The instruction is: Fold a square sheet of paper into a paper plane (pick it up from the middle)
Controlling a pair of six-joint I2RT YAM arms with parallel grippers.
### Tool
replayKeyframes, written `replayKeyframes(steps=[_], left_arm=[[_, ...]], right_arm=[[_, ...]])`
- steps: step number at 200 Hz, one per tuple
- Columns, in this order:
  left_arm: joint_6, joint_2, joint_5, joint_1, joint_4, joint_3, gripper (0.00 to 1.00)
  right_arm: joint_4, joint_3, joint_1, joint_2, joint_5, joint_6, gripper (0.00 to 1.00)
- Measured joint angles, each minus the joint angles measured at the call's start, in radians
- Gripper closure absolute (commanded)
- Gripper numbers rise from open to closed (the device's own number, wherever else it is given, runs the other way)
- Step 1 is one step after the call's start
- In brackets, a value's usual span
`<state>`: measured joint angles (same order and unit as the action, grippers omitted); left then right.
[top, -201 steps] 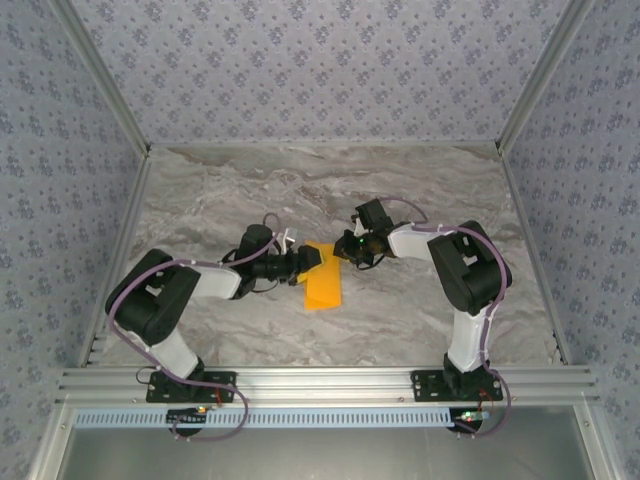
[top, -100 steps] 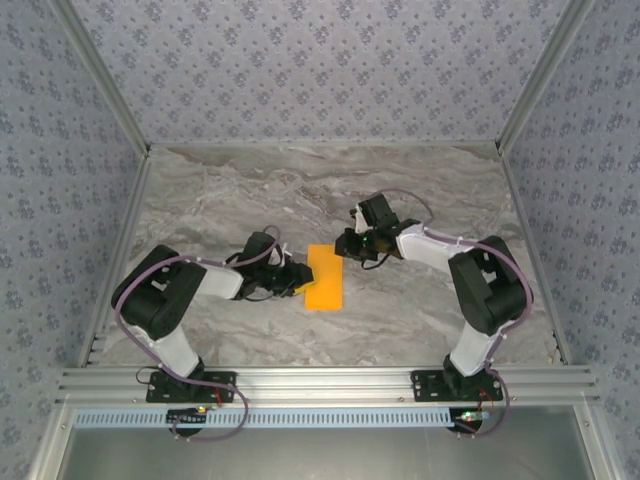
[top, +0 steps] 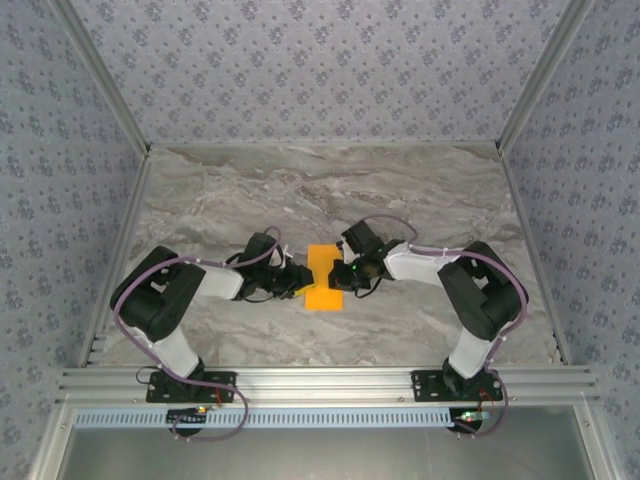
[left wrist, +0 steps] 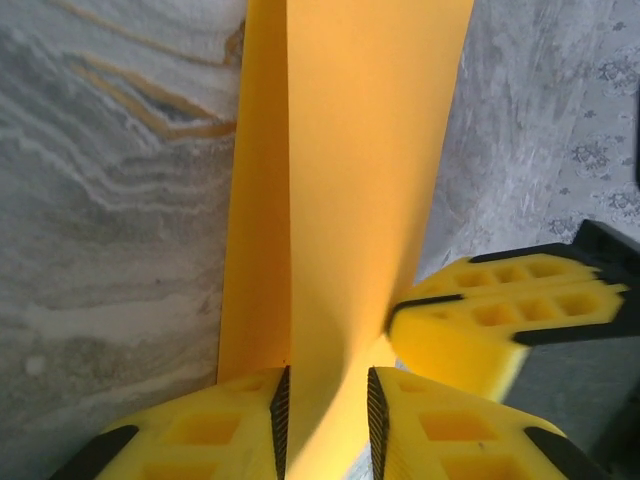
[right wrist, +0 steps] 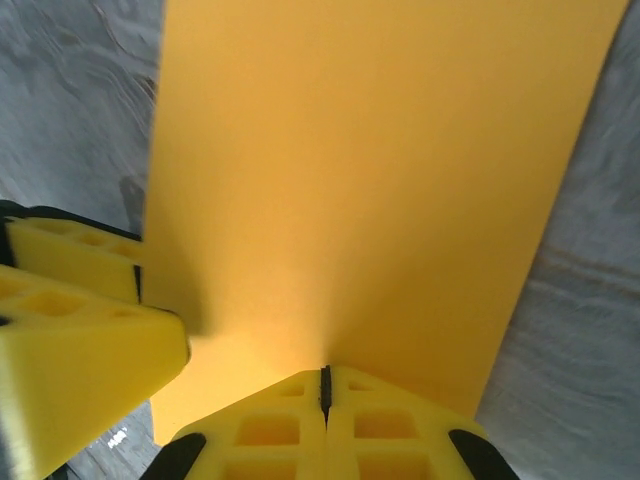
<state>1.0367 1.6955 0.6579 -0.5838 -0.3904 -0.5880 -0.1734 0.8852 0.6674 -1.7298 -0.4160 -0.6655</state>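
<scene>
We judge the square sheet of paper (top: 323,277) only halved. Our right gripper (right wrist: 325,378) presses on it and our left gripper (left wrist: 328,405) straddles its edge, grip unclear. Every plane fold remains.

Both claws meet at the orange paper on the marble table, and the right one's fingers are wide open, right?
No: the right gripper is shut, pressed on top of the paper, as the right wrist view shows. The rest holds.
</scene>
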Motion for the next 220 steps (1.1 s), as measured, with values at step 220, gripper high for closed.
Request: replayKeyframes(steps=[220], left_arm=[[-0.032, -0.093, 0.031, -0.077, 0.072, -0.022, 0.64]], right_arm=[[0.005, -0.013, -0.005, -0.007, -0.018, -0.019, 1.00]])
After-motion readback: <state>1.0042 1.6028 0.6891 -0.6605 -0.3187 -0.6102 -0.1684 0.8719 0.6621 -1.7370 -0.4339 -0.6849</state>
